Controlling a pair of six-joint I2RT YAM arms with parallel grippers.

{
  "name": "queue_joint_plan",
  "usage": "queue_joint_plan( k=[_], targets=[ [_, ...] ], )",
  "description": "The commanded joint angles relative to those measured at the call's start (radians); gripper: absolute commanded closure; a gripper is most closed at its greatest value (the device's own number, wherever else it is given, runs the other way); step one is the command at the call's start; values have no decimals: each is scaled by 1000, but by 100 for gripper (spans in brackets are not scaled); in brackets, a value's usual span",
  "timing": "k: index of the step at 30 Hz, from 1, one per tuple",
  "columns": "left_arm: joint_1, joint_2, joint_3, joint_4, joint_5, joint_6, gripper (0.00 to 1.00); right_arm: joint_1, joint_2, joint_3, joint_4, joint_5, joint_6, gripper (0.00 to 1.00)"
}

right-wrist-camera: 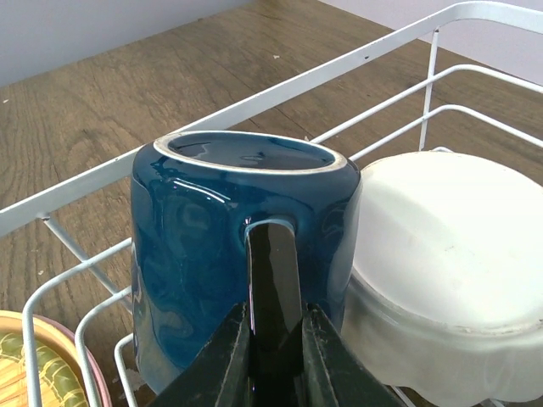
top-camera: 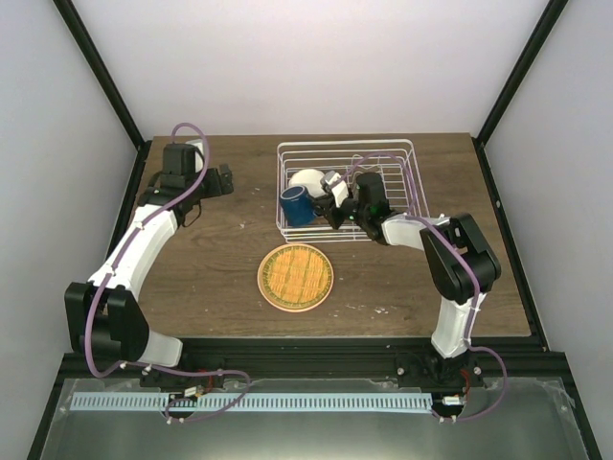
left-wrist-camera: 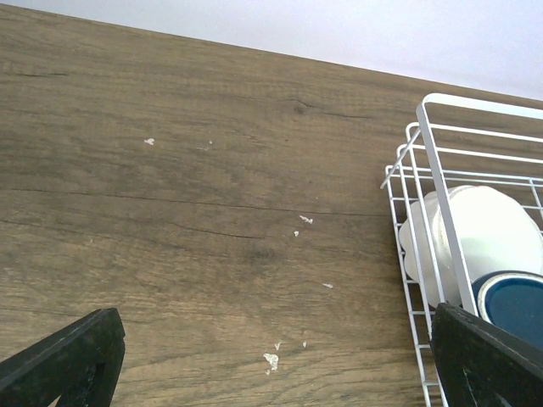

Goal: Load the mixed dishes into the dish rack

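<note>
The white wire dish rack (top-camera: 345, 145) stands at the back right of the table. In it lies the white scallop-edged bowl (top-camera: 307, 180), upside down, and the dark blue mug (top-camera: 295, 205) is at the rack's near left corner, right beside the bowl. My right gripper (top-camera: 330, 206) reaches into the rack and is shut on the mug's handle (right-wrist-camera: 273, 271); the mug (right-wrist-camera: 237, 254) stands rim down. The orange plate (top-camera: 295, 276) lies on the table in front of the rack, on top of the pink plate (right-wrist-camera: 72, 352), of which only the rim shows. My left gripper (top-camera: 225, 179) is open and empty, left of the rack.
The left wrist view shows bare wood with small white flecks (left-wrist-camera: 271, 360), and the rack's left wall (left-wrist-camera: 441, 195) with the bowl (left-wrist-camera: 488, 233) and mug (left-wrist-camera: 513, 305) behind it. Black frame posts stand at the table's back corners.
</note>
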Motion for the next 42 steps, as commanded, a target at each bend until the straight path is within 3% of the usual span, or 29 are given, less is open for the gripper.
queue_joint_plan(
  k=[1,13,23,42],
  targets=[
    [8,8,11,21,8,15,0,17,0,-11,53,2,-28,99],
    [10,16,4,25,14,14,0,24,8,2,-165,107,-177,99],
    [11,17,-6,26,12,9,0,26,11,21,-236,111,-170,98],
    [11,20,-17,28,27,2,0,56,-19,27,-416,86,-82,75]
  ],
)
